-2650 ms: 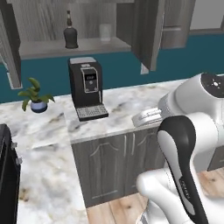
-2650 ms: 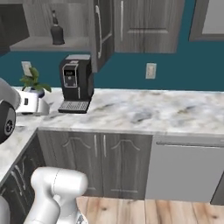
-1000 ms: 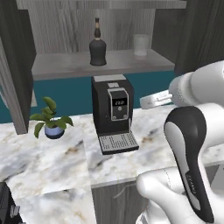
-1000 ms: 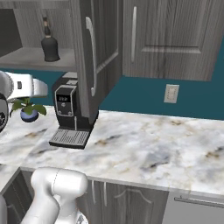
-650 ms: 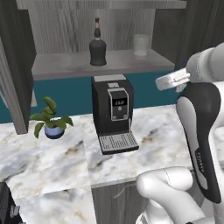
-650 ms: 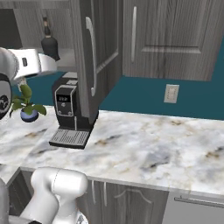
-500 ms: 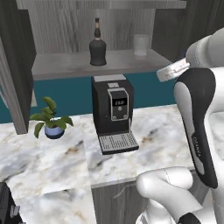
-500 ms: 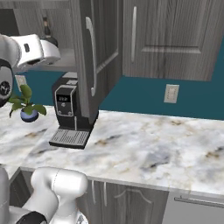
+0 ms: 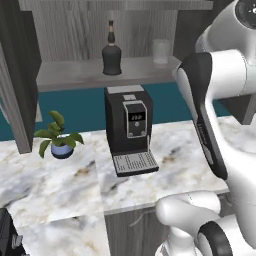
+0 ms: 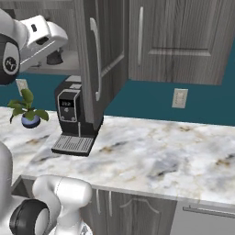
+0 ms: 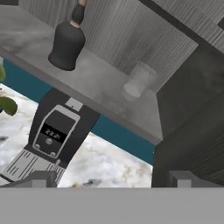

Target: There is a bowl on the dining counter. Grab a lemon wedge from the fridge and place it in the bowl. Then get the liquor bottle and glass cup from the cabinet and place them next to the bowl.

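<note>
While the claw (image 11: 109,177) hangs with its jaws wide apart and holding nothing, the liquor bottle (image 9: 112,51) and glass cup (image 9: 161,51) stand apart on the open cabinet shelf (image 9: 75,75) above the coffee machine (image 9: 128,131) on the bench (image 9: 60,185).

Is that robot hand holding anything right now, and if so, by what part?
Nothing is held. The gripper is open and empty, facing the cabinet shelf where the liquor bottle and glass cup stand untouched.

Bottle (image 9: 111,51) and cup (image 9: 161,51) (shelved)
</note>
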